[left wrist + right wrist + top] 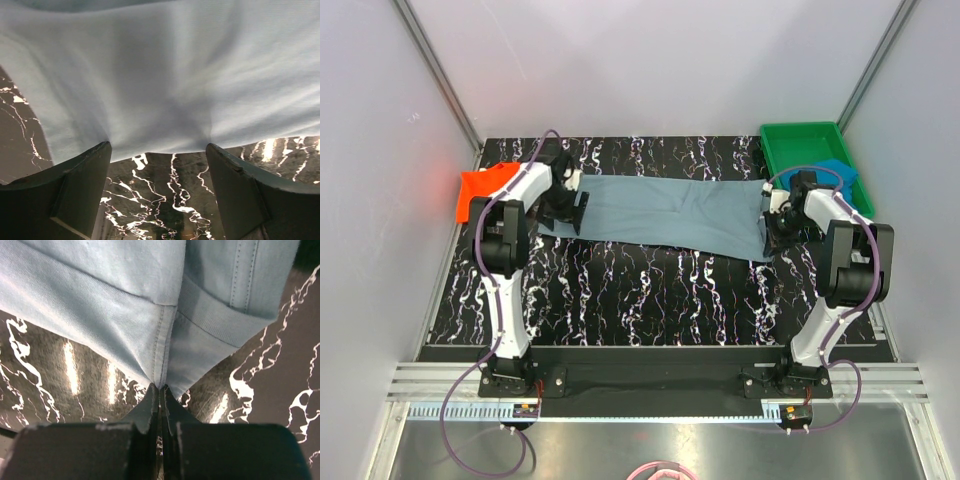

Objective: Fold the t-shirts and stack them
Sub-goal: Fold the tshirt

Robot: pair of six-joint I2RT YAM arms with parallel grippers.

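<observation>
the table is black with white marble veins, and a strip of silver rail runs along its near edge. plain pale walls close it in on the left, far and right sides, with a slanted metal post in each far corner.

there are three shirts, one tray and two arms. the grey-blue shirt is the largest. it lies flat as a long band across the far half of the table, stretched from left to right between the two pincers. the orange shirt sits at the far left edge of the table, just beside the left arm. the blue shirt lies in the near part of the green tray, which stands in the far right corner, and the right arm partly hides it.

the left pincer is at the left end of the grey-blue shirt. its two dark fingers are spread wide, with bare table between them and the cloth's edge lying right at their tips. nothing is clamped.

the right pincer is at the right end of the same shirt. its jaws are pressed together on a stitched hem, and the cloth fans out from that pinch in folds over the table.
</observation>
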